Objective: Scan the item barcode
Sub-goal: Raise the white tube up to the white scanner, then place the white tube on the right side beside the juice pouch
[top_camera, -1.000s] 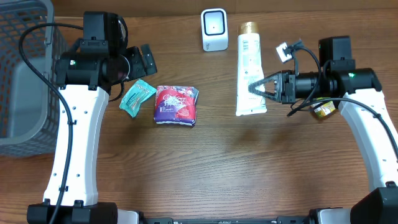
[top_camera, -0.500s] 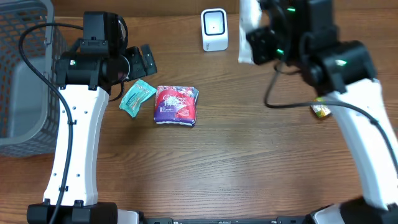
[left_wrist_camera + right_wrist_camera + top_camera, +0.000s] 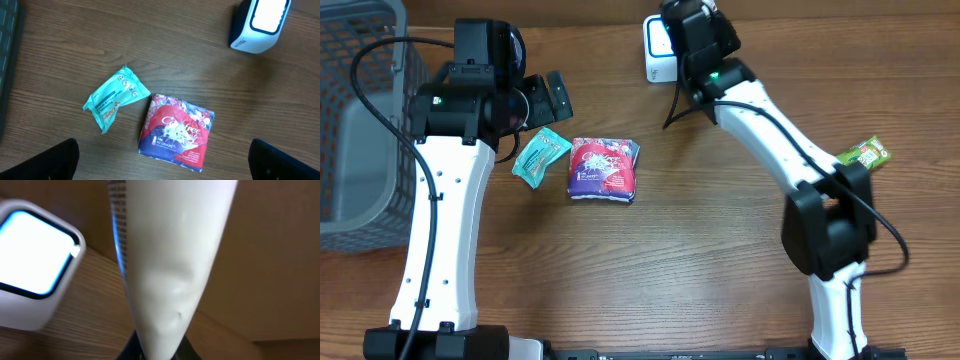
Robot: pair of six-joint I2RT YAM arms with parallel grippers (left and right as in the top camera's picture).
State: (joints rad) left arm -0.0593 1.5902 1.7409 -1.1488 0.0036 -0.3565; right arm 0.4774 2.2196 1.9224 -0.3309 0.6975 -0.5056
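The right gripper (image 3: 157,351) is pinching the narrow end of the white tube (image 3: 170,255), its jaws pressed in on either side. The tube is rising toward 12 o'clock in the wrist view. The scanner (image 3: 35,265) is sitting just beside it at 9 o'clock, its lit face glowing pale blue. Seen from overhead, this arm is reaching over the far edge of the desk (image 3: 670,260), with a green packet (image 3: 863,154) lying well apart at 4 o'clock.

The left gripper (image 3: 165,172) is hanging with jaws spread wide (nothing between them). Below it, a red packet (image 3: 177,131) is lying flat, a teal sachet (image 3: 114,98) near it at 10 o'clock. The grey basket (image 3: 360,120) is standing at 9 o'clock.
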